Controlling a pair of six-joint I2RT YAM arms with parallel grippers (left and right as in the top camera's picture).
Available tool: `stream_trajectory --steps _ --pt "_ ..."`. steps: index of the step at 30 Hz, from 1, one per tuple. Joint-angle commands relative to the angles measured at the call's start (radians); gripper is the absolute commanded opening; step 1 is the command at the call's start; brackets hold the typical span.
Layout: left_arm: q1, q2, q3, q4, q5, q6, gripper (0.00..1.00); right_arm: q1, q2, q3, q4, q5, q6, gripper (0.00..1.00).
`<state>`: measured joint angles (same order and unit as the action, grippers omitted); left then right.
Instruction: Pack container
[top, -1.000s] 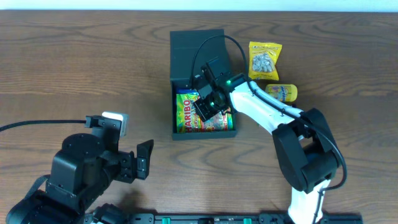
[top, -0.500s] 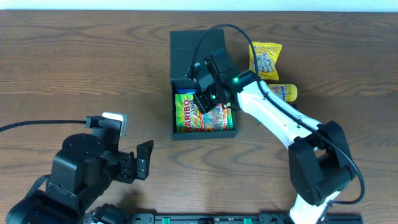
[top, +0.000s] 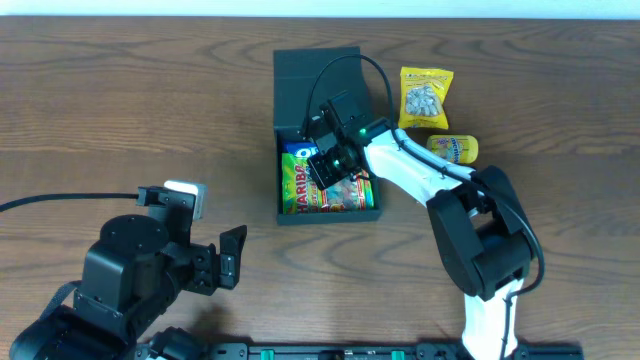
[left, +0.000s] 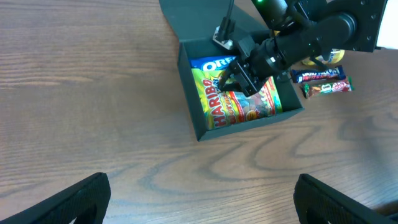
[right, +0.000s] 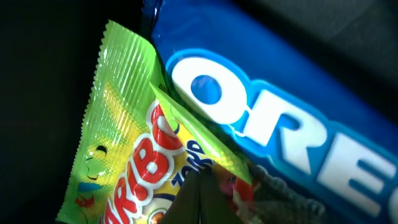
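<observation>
Placing step. My right end effector sits inside the container, mid-bench near the far edge, tips closed together on the Haribo bag; hold unclear. Next: lift clear, fetch the yellow packet.

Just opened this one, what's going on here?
The right arm is reaching into the open container, with the right gripper down on the Haribo packet, which lies next to an Oreo packet. Its fingers look closed together in the wrist view; whether they pinch the film is unclear. The left gripper is open and idle near the table's front edge. A yellow nut packet and another yellow packet lie outside, right of the container.
</observation>
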<state>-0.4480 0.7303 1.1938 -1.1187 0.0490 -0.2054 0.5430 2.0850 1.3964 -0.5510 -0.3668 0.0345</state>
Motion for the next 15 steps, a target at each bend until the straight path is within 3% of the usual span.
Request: stream_trajectory --steps 1,15 --pt "0.002 -0.002 0.023 0.0 0.003 0.0 0.95 0.008 0.032 0.004 -0.047 -0.003 0.013 0.01" --pt "0.002 -0.002 0.023 0.0 0.003 0.0 0.95 -0.014 -0.141 0.015 -0.127 0.047 -0.013 0.01"
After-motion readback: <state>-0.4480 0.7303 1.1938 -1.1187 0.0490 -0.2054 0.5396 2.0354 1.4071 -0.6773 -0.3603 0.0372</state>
